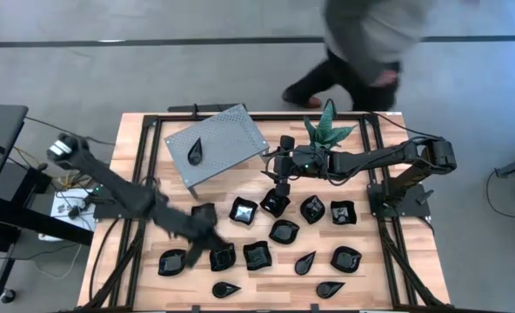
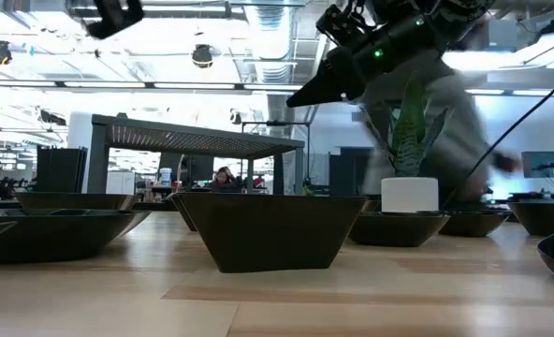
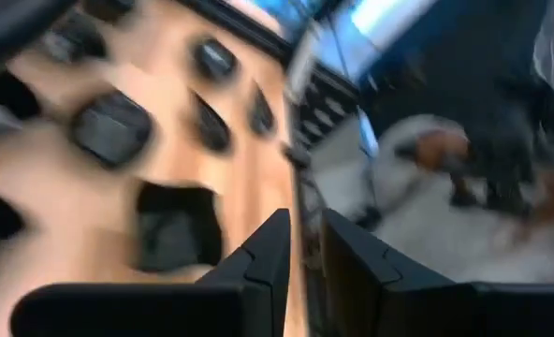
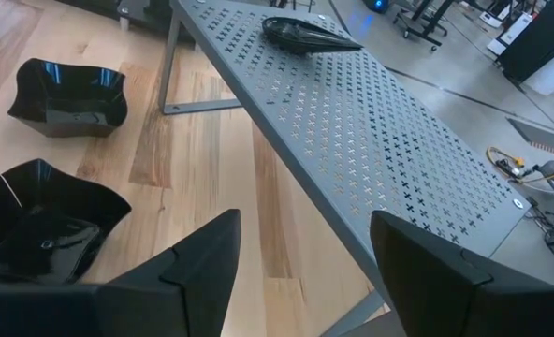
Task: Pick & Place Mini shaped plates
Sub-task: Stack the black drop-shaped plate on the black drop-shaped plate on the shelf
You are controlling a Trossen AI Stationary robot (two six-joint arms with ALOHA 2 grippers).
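Our right gripper (image 1: 277,180) hangs with jaws wide well above a squarish mini plate (image 1: 275,204); the grey stand (image 1: 227,139) sits beside it, one teardrop plate (image 1: 195,153) on top. We should hold it still while the left goes for a front-left plate. Left gripper (image 1: 207,242) is blurred above plates; grip unclear.

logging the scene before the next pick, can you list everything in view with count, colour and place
mini plates: about ten, glossy black, scattered on the table's front half
teardrop plates: about four, black, one lying on the stand, the rest at the table's front
stand: one, grey perforated metal, back left of the table
plant: one, green, white pot, back centre
table: one, light wood, black frame
person: one, blurred, walking behind the table
left tool: high over the front-left plates, blurred
right tool: open, above a squarish plate beside the stand
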